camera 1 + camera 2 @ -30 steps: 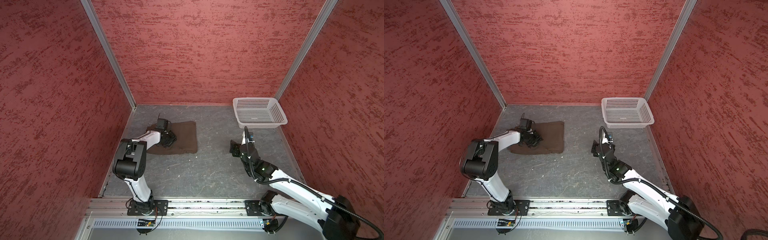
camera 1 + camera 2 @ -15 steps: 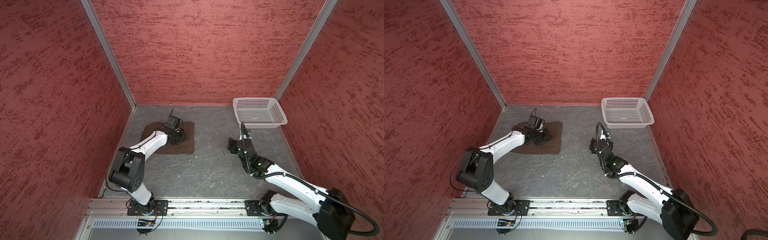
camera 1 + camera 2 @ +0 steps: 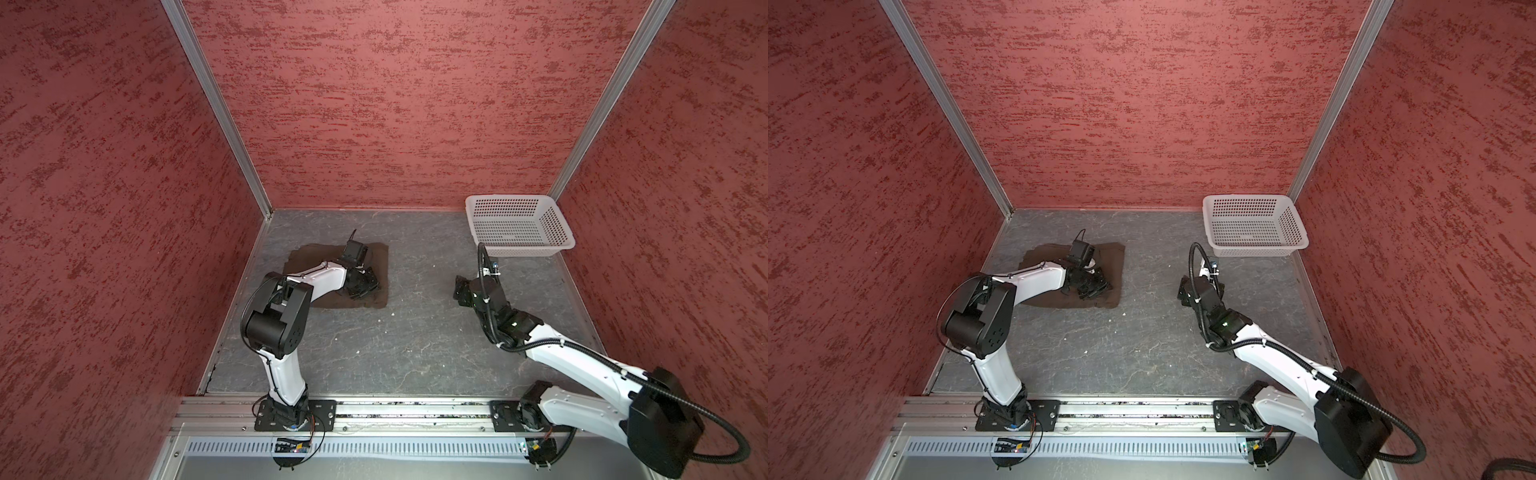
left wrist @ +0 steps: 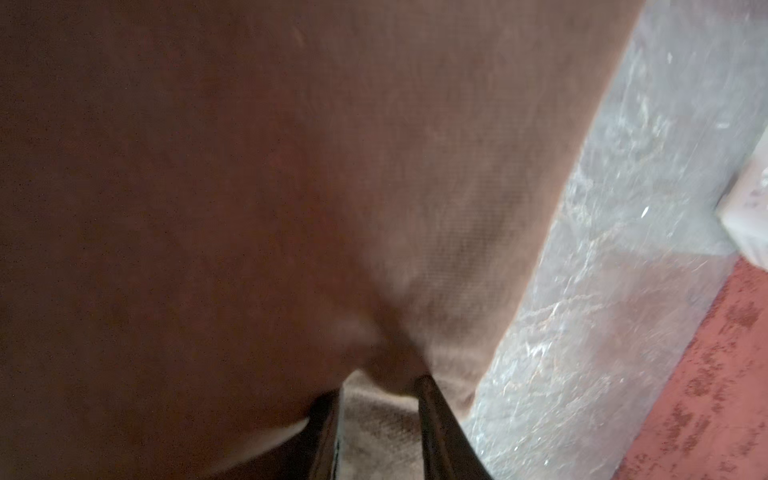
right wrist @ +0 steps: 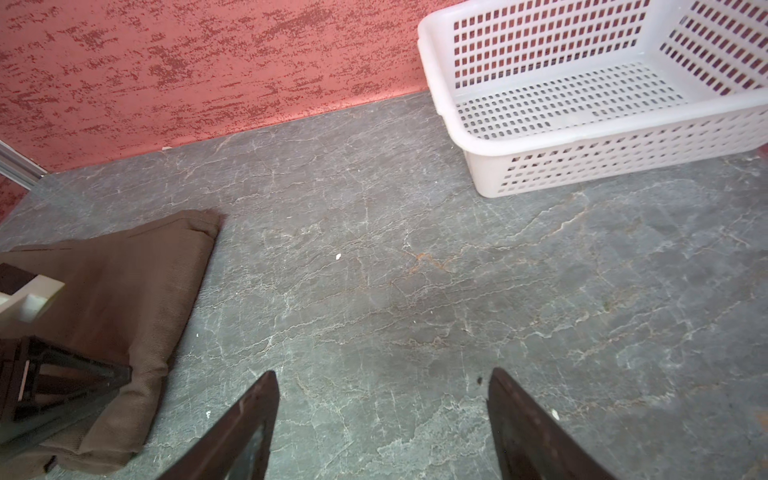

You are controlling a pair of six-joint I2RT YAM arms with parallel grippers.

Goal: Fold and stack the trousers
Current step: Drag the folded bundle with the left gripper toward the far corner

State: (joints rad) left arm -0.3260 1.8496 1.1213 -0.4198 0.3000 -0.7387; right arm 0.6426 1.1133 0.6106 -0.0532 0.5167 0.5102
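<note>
Grey table [image 3: 415, 332] carries folded trousers [image 3: 311, 255], nearly square, fold rightward

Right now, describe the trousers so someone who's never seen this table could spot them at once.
Find the grey table inside the red walls, then look at its left half, near the back. The trousers lie there as a flat, dark brown folded cloth with the left tool on them. The only other loose thing, the basket, is white and perforated.

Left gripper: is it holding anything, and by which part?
Yes: the left gripper pinches a small fold of the trousers between its jaws, close to the cloth's edge. The right gripper is open, holding nothing.
</note>
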